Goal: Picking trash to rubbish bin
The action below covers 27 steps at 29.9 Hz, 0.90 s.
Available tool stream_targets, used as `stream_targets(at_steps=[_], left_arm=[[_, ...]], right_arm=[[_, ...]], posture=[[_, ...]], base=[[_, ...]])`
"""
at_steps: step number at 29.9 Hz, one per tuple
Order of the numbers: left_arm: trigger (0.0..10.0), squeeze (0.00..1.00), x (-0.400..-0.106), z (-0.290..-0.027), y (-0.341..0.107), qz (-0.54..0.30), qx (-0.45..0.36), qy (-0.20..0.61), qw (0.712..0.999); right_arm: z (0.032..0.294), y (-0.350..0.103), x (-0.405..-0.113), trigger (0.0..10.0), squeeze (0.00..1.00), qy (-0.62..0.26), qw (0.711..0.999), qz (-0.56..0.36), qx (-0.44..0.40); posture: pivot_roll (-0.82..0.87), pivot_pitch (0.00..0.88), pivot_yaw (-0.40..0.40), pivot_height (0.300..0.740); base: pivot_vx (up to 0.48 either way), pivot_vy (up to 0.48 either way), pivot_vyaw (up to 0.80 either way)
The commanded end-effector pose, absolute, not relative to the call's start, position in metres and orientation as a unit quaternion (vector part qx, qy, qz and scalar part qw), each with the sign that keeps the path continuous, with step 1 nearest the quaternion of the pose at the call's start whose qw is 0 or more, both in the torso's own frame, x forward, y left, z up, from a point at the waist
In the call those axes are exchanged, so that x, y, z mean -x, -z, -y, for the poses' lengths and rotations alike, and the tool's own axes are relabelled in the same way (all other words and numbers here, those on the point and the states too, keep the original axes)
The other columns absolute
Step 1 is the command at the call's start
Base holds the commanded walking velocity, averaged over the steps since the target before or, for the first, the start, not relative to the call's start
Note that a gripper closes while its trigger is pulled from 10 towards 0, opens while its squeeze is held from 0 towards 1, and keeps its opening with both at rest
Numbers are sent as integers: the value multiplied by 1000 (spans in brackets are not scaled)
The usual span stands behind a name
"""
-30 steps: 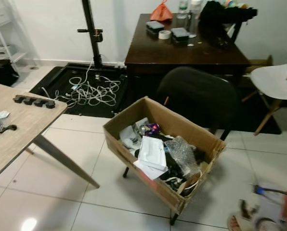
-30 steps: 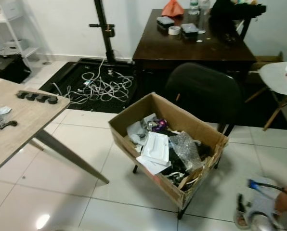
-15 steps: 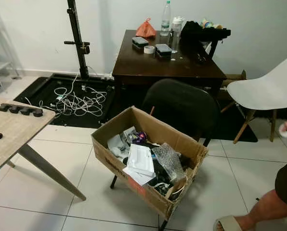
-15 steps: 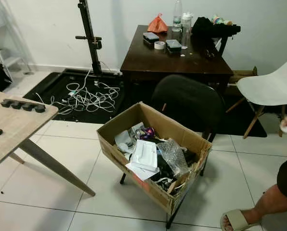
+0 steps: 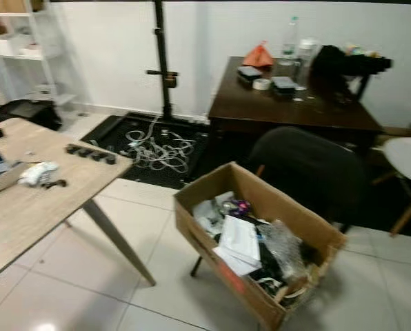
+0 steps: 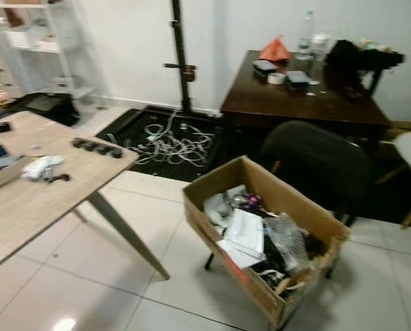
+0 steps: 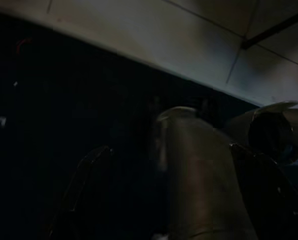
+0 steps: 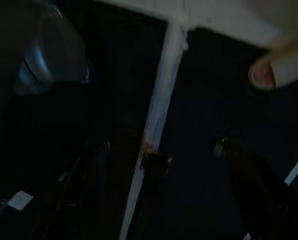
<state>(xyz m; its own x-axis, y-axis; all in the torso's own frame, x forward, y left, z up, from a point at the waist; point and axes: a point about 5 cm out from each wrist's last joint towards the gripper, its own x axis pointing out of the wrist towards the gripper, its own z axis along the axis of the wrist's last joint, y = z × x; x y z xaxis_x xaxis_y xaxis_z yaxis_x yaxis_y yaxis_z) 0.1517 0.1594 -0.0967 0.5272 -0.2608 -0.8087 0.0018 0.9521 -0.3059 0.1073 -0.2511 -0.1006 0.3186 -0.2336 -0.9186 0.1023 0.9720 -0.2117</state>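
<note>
An open cardboard box (image 5: 194, 224) full of papers, plastic wrap and other trash stands raised on thin black legs over the white tiled floor. On the light wooden table (image 5: 26, 221) at the left lies a crumpled white scrap (image 5: 37, 173) beside a small dark item (image 5: 54, 183). In the dark left wrist view my left gripper (image 7: 169, 150) hangs with its fingers (image 7: 86, 190) apart, a dim silver rounded shape beyond them. My right gripper (image 8: 161, 145) also hangs low with its fingers (image 8: 249, 190) apart, nothing between them.
A black power strip (image 5: 90, 153) lies near the table's far edge. Behind the box stand a black chair (image 5: 309, 172) and a dark desk (image 5: 288, 110) with bottles and small items. A cable tangle (image 5: 161, 146) lies on a black mat.
The camera has swung left, so more of the wooden table shows. The person's leg and hand at the right have left the picture.
</note>
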Motion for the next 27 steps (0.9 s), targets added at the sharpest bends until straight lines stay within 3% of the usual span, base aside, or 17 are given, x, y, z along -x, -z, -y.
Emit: stream_targets(at_steps=[1, 27], left_arm=[[10000, 0, -145, -156, 100, -494, 130, 79, 856], [10000, 0, -150, -156, 98, -492, 120, 81, 858]], right_arm=[[251, 101, -104, 10000, 0, 95, 806, -581, 63], [243, 102, -109, 10000, 0, 35, 802, -585, 112]], posture=[[-153, 102, 31, 740], [-147, 85, 31, 740]], base=[[0, 0, 775], [0, 0, 775]])
